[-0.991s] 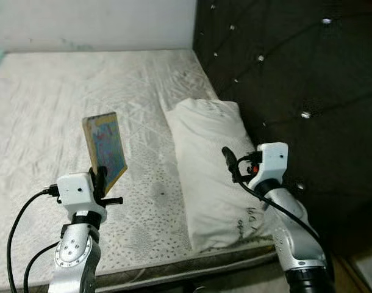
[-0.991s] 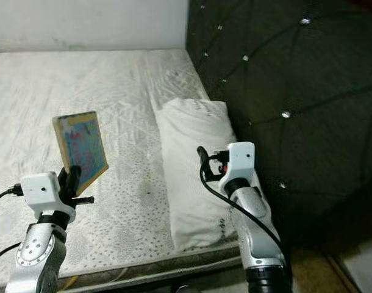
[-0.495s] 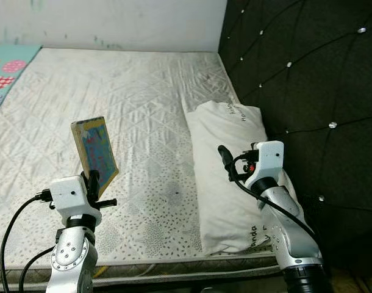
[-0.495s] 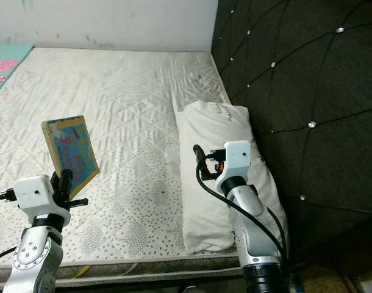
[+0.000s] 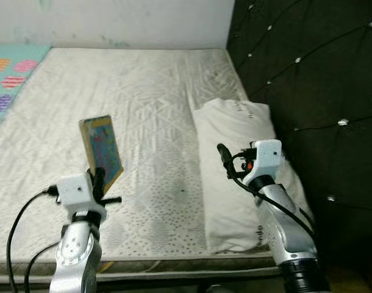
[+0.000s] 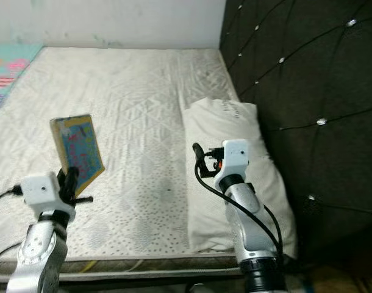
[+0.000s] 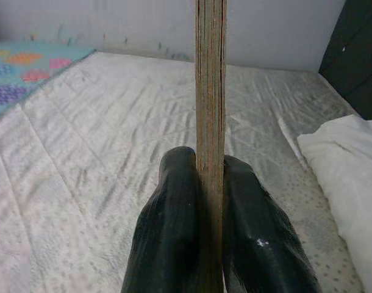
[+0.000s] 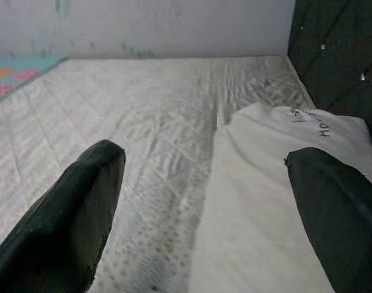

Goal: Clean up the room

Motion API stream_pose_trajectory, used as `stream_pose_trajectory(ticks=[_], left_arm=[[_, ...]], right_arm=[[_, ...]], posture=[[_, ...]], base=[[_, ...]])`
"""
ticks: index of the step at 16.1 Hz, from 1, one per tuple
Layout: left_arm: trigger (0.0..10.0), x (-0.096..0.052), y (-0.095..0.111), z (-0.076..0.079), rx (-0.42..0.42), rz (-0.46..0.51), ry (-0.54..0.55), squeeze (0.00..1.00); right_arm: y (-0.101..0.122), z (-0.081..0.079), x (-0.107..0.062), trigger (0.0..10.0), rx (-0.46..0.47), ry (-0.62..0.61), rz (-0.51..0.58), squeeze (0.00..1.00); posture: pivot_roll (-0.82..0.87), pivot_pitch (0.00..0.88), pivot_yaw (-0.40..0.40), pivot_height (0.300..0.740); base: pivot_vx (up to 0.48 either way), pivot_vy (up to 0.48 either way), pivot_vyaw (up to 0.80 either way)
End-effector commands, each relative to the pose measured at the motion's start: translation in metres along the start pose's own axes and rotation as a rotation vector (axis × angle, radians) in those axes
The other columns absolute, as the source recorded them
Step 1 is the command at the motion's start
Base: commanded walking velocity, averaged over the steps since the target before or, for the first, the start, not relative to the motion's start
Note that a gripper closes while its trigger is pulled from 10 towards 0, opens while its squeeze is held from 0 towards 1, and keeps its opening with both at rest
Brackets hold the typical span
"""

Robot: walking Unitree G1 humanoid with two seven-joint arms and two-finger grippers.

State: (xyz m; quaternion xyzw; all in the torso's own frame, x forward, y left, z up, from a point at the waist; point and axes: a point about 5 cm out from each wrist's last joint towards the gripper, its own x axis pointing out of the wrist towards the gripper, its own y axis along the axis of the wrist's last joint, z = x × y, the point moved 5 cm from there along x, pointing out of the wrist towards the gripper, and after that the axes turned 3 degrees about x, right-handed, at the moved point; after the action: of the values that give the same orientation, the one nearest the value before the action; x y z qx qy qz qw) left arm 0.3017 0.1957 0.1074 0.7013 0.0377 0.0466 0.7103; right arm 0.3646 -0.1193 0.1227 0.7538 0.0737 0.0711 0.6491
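My left gripper (image 5: pixel 99 180) is shut on the lower edge of a thin colourful book (image 5: pixel 101 150), held upright above the near left part of the mattress (image 5: pixel 137 104). In the left wrist view the book (image 7: pixel 210 91) stands edge-on between the two black fingers (image 7: pixel 174 226). My right gripper (image 5: pixel 222 160) is open and empty, hovering over the near end of a white pillow (image 5: pixel 235 165). In the right wrist view its fingers (image 8: pixel 70 213) stand wide apart, with the pillow (image 8: pixel 277 183) and mattress beyond them.
A dark tufted headboard (image 5: pixel 308 79) runs along the right side of the bed. A white wall (image 5: pixel 113 21) closes off the far side. A patterned turquoise mat (image 5: pixel 9 76) lies beyond the mattress at the far left. The mattress's near edge (image 5: pixel 174 264) is just below my arms.
The camera has shifted, so the bed and pillow sit further right and the turquoise mat has come into view. The book stays in my left gripper; the right gripper stays open.
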Motion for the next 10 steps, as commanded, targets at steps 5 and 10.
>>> stream_pose_trajectory(ticks=[5,10], left_arm=[[10.0,0.020,0.027,-0.020,0.081,0.064,-0.029,0.00],[10.0,0.018,0.027,-0.014,0.091,0.068,-0.053,0.00]], right_arm=[[-0.008,-0.013,0.003,10.0,0.060,-0.026,0.021,0.00],[-0.008,-0.005,0.008,10.0,0.071,-0.058,0.037,0.00]], posture=[[-0.03,0.070,0.109,0.740],[-0.01,0.061,0.120,0.740]], base=[[0.000,0.000,0.00],[0.000,0.000,0.00]])
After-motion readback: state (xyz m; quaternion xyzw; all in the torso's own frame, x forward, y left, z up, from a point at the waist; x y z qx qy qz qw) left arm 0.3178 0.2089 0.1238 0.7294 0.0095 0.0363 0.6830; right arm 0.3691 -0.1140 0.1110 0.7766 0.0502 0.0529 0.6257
